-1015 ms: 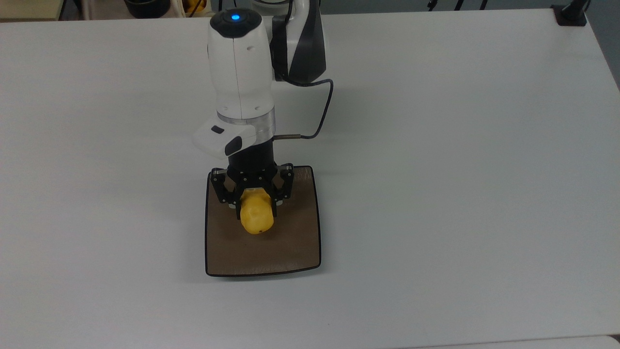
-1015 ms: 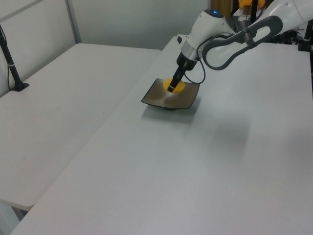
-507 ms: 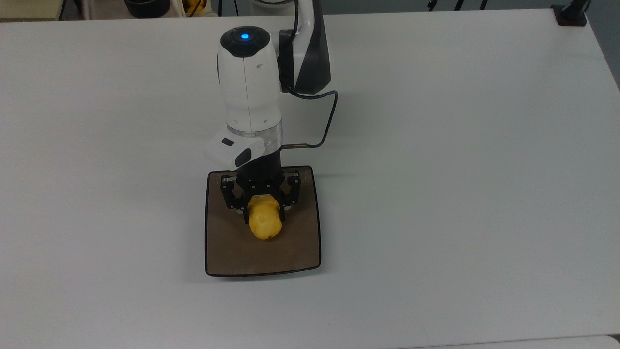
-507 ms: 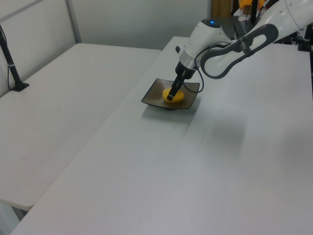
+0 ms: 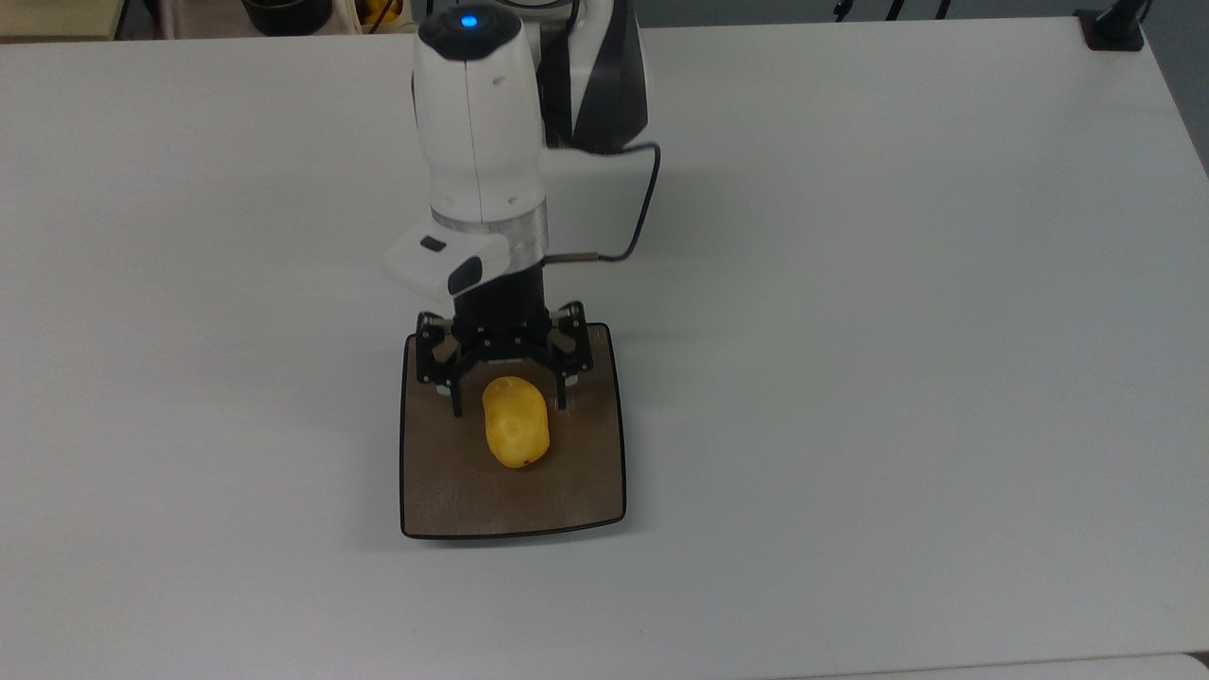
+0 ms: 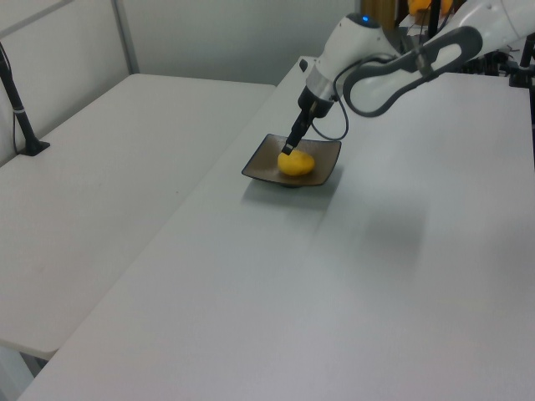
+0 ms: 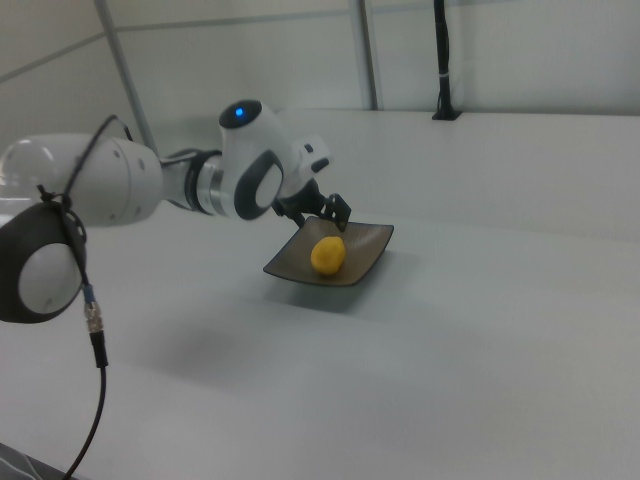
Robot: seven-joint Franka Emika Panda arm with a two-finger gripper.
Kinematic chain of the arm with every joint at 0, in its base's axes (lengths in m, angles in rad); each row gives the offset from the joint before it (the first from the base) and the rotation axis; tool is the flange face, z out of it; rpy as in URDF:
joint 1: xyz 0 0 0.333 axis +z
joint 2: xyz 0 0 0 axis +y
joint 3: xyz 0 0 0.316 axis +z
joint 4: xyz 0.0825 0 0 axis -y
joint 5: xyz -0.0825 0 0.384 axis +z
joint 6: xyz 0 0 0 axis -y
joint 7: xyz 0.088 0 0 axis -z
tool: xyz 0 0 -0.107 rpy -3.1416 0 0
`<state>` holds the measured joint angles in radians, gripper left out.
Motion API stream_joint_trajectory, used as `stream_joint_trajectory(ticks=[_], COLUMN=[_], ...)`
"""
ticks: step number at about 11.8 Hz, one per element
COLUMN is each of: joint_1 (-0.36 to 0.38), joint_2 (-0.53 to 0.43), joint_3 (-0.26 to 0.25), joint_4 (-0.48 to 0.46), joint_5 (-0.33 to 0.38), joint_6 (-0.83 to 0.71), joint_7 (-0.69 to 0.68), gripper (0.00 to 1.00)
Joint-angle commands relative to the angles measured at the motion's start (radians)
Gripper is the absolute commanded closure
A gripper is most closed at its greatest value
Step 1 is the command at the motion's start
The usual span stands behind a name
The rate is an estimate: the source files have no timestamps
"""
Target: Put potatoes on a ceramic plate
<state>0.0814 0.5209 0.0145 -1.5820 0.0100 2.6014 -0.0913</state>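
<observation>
A small yellow potato (image 5: 515,433) (image 6: 296,164) (image 7: 327,254) lies on the square brown ceramic plate (image 5: 586,482) (image 6: 261,170) (image 7: 365,262), near its middle. My gripper (image 5: 509,408) (image 6: 287,151) (image 7: 331,217) hangs just above the potato's far end, open, with a black finger on either side and nothing held. In the top view the wrist covers the plate's far edge.
The plate rests on a wide white table (image 5: 897,331). A second white table (image 6: 100,184) lies across a gap at the left view's left, with a black post (image 6: 18,109) on it. A black cable (image 5: 638,222) loops from the wrist.
The gripper lowered the potato onto the plate, opened and let it go, then rose a little and drew back. The potato now rests free on the plate.
</observation>
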Motion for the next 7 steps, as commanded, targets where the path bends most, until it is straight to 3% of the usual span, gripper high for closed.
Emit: stream_joint_trajectory(ticks=[1,5,7], joint_1=[0.0,-0.003,0.0], joint_2=[-0.191,-0.424,-0.513], joint_3=[-0.01,-0.031,-0.034], joint_4=[-0.03,-0.027,-0.027], joint_5=[0.007,0.011,0.011], joint_6=[-0.311,-0.741,-0.89], joint_7=[0.008,0.019,0.094], gripper=[0.0,0.0,0.0])
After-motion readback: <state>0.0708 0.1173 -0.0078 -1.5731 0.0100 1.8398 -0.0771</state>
